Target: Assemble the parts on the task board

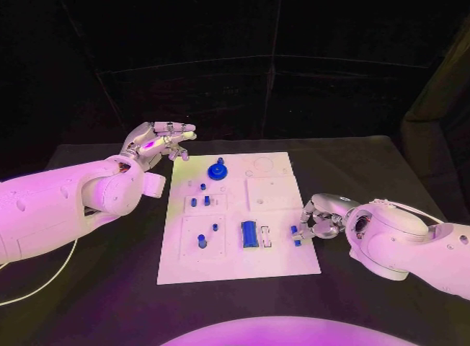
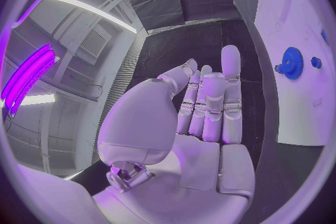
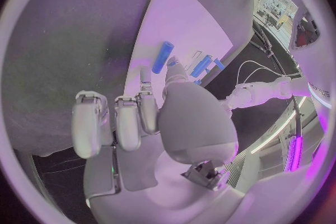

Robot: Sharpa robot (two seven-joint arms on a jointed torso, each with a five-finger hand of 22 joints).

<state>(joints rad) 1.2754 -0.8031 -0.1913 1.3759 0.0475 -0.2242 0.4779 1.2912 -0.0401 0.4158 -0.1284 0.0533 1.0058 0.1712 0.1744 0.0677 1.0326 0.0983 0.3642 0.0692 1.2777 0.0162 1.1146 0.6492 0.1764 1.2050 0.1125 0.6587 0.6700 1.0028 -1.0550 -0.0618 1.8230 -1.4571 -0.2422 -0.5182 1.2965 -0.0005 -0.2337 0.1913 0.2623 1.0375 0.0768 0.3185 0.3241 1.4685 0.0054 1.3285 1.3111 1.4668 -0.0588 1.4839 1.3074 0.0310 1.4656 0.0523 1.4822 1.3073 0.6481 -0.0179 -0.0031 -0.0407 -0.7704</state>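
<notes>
At the white board's [image 1: 238, 216] right edge the right hand [image 1: 320, 218] hovers over a small blue peg [image 1: 295, 234]; it should be upright and go straight down into its hole. Off the far-left corner the left hand [image 1: 160, 140] hovers, fingers apart, holding nothing

A robot test lab. A black-draped surface [image 1: 110, 288] stands inside a dark curtained enclosure [image 1: 298, 72]. Strip lights [image 2: 28, 75] and a ceiling vent [image 2: 91, 45] hang overhead.
</notes>
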